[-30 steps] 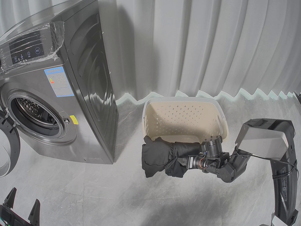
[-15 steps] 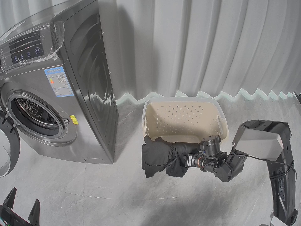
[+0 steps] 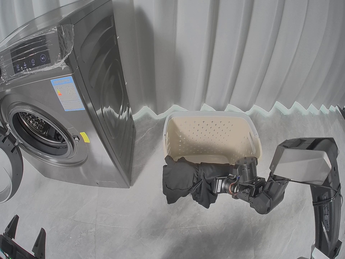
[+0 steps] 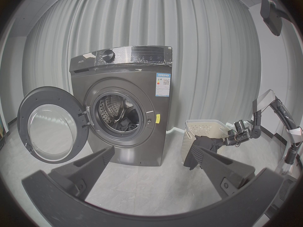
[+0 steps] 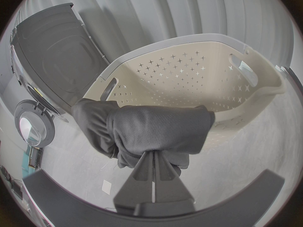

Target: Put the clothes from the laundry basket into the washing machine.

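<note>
Right gripper (image 5: 153, 155): fingers pressed together on a fold of the dark garment (image 3: 183, 182). Left gripper (image 3: 28, 226): fingers spread, nothing held, low beside the washer (image 3: 93, 90).

Garment is bunched at the basket's (image 3: 210, 114) near rim. One end lies against the rim and the rest hangs outside above the floor (image 3: 118, 213). No other clothes are seen in the basket. Washer door (image 4: 52, 125) is swung open, and the drum (image 4: 118, 114) already holds dark items.

Risks, as judged:
- Only a narrow fold appears to be pinched, so the cloth could slip out during the carry.
- The end at the rim could snag, and the light basket could be dragged or tipped.
- The washer stands well apart from the basket. The hanging part could sweep the floor or catch on the door edge or drum lip, leaving the garment half outside.
</note>
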You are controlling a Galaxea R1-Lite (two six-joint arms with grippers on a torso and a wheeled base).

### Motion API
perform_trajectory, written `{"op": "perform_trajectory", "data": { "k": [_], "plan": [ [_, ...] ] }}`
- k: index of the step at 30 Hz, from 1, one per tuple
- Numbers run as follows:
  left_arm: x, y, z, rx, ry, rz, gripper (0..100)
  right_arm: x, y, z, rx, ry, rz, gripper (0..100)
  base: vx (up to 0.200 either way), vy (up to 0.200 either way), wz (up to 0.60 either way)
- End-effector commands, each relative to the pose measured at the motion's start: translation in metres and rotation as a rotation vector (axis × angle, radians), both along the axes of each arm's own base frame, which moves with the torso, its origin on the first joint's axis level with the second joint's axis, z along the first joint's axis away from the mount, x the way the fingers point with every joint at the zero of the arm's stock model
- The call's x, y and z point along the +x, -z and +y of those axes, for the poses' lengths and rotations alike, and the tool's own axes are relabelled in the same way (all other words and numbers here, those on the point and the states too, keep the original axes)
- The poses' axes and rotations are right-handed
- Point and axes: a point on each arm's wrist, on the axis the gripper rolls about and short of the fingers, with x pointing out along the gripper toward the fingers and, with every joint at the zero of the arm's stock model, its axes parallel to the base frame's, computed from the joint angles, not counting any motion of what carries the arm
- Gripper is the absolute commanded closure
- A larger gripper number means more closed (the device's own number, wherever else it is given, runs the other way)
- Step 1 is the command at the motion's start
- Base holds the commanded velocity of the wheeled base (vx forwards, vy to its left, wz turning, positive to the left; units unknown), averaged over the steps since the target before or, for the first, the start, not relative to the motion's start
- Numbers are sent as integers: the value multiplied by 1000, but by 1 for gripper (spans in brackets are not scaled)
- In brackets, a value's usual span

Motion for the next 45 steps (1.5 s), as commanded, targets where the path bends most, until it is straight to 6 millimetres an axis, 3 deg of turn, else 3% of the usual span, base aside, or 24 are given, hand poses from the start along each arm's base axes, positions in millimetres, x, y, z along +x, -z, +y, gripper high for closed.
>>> {"op": "perform_trajectory", "data": {
  "k": [1,6,10,11,23,25,34,35,45],
  "plan": [
    [0,5,0,-1,-1,1,0,-21,-30,-6,16,-11,-39,100,0,0,0],
    [0,5,0,-1,-1,1,0,-26,-36,-9,20,-10,-50,100,0,0,0],
    [0,5,0,1,-1,-1,0,-23,-25,-10,11,-4,-31,100,0,0,0],
    [0,5,0,1,-1,1,0,-21,-19,-10,4,-4,-24,0,0,0,0],
    [0,5,0,-1,-1,1,0,-3,10,-5,-48,-6,25,0,0,0,0],
    [0,5,0,-1,-1,1,0,14,17,-11,-42,25,8,0,0,0,0],
    [0,5,0,-1,-1,1,0,27,18,-7,-28,32,-21,0,0,0,0],
    [0,5,0,-1,-1,1,0,28,18,-6,-26,31,-26,100,0,0,0],
    [0,5,0,-1,-1,-1,0,26,15,-2,-18,20,-38,100,0,0,0]
  ]
}}
